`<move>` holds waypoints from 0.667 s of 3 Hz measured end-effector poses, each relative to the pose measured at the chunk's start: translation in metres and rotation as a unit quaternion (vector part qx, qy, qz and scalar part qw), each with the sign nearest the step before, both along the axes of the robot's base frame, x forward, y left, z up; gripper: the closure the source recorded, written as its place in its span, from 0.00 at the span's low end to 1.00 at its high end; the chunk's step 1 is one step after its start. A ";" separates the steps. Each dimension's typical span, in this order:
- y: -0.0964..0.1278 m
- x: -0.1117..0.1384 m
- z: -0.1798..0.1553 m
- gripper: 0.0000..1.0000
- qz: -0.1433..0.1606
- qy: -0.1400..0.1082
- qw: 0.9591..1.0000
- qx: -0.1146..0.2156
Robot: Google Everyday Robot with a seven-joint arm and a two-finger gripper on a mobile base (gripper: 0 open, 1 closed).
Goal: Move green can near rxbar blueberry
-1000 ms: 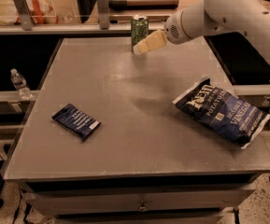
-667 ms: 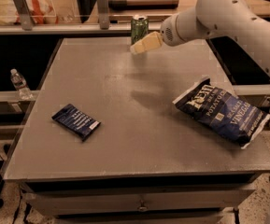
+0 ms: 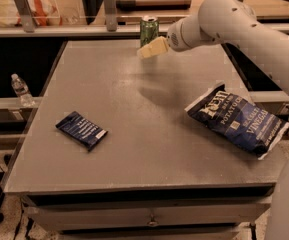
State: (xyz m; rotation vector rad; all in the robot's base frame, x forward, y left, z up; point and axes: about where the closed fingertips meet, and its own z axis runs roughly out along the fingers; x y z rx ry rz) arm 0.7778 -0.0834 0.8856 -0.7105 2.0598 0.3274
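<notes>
The green can (image 3: 149,28) stands upright at the far edge of the grey table (image 3: 134,134), just left of the middle. My gripper (image 3: 152,48) comes in from the right on the white arm (image 3: 234,21); its pale tip lies across the lower front of the can, hiding the can's base. I cannot tell whether it touches the can. The rxbar blueberry (image 3: 81,130), a flat dark blue wrapper with white text, lies at the front left of the table, far from the can and the gripper.
A large dark blue-and-white potato chip bag (image 3: 238,120) lies at the right of the table. A clear water bottle (image 3: 21,90) stands off the table's left side. A rail with posts (image 3: 109,6) runs behind the far edge.
My gripper has moved a little to the left, still across the can's lower front. The can, bar and chip bag have not moved.
</notes>
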 end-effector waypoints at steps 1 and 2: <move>0.000 0.011 -0.006 0.00 -0.017 -0.002 1.000 0.004; 0.002 0.023 -0.008 0.00 -0.032 -0.012 0.999 0.013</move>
